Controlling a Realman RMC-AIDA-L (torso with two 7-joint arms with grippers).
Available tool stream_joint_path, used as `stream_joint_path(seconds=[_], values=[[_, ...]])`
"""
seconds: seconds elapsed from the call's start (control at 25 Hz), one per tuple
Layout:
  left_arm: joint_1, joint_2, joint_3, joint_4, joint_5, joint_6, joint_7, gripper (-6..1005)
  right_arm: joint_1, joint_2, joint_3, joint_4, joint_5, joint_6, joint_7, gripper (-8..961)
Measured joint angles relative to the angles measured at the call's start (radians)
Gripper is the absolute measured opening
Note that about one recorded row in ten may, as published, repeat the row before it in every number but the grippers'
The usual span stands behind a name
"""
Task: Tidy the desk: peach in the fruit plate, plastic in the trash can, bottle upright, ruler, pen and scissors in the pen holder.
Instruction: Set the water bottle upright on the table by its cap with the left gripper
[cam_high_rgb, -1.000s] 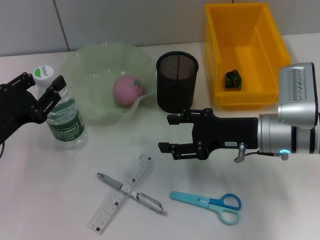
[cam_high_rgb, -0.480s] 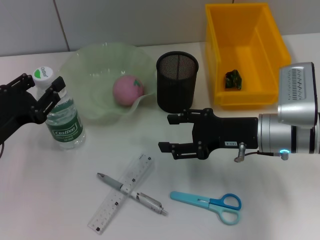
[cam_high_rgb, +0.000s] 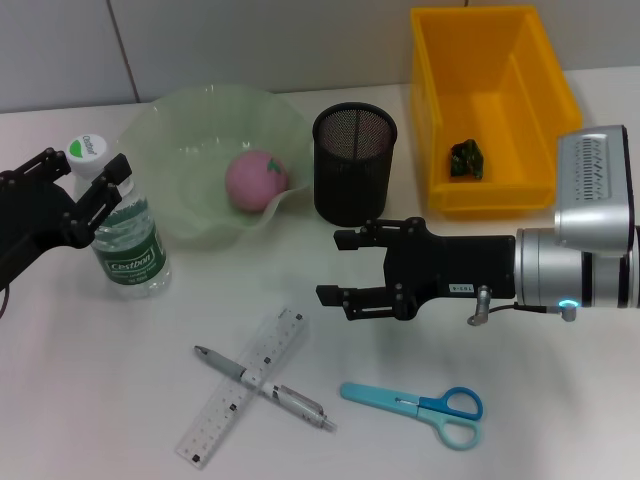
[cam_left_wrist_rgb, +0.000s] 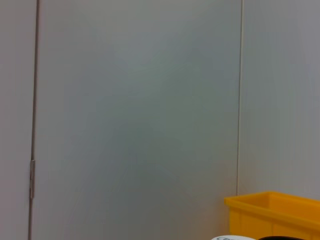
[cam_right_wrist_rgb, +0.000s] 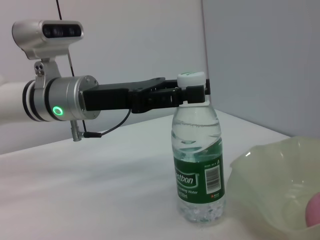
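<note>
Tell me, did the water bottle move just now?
Hardly. The bottle stayed upright in almost the same place, with the left gripper at its neck.

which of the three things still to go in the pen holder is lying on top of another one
The grey metal pen: it lies crossed over the clear plastic ruler. The light-blue scissors lie apart on the white table, touching neither.

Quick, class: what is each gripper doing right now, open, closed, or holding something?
Left gripper: fingers around the neck of the upright clear plastic water bottle; whether they grip it cannot be told.
Right gripper: open, holding nothing, above the white desk.
</note>
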Motion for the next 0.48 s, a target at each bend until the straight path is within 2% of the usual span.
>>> stream_joint_path(seconds=[0.48], values=[[-0.003,-0.002,0.006,0.000,-0.001,-0.006,0.000,451,0.006,-0.001,0.000,0.006,-0.001,0.000,0.000,759]])
